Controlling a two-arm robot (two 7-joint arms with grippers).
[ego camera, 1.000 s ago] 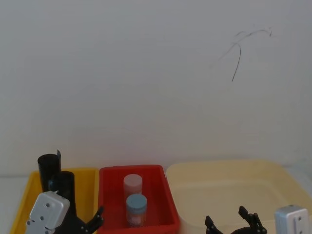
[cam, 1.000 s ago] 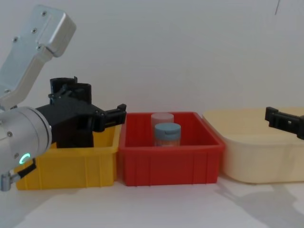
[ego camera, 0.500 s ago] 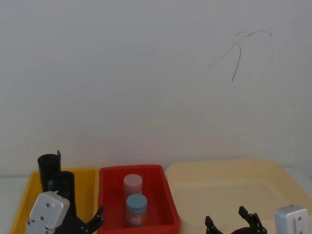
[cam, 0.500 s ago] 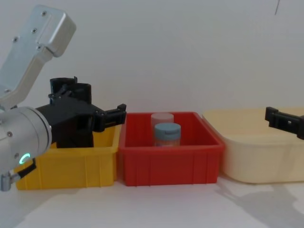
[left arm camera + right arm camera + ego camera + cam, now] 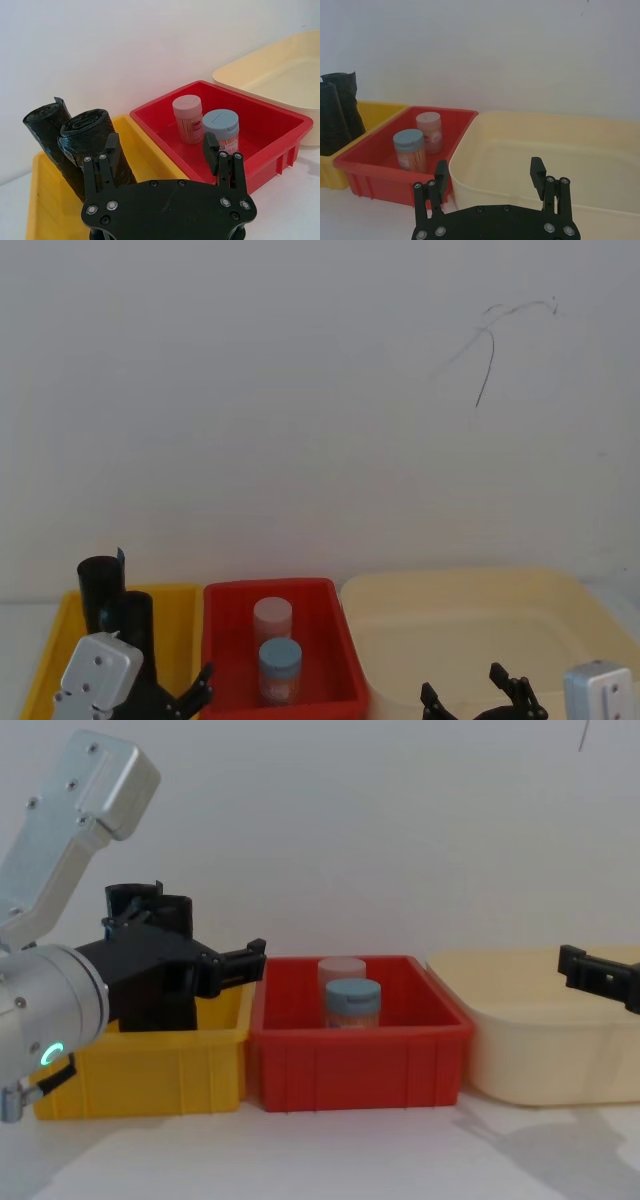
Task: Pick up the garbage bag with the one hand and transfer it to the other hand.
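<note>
Plainly, a white table [image 5: 350,1150] meets a bare white wall [image 5: 300,390]. The two crinkly black garbage bag [image 5: 95,145] rolls stand upright in the glossy yellow bin [image 5: 45,215], near the left gripper [image 5: 160,145], whose fingers gape empty; the right gripper [image 5: 488,170], likewise spread and empty, hangs by the smooth cream tub [image 5: 520,130].

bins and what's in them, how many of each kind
Plastic bins: 3 (yellow bin, red bin, cream tub)
Black plastic rolls: 2 (thick crinkly roll, slimmer roll)
Lidded jars: 2 (pink-lidded jar, blue-lidded jar)
Total: 7
</note>
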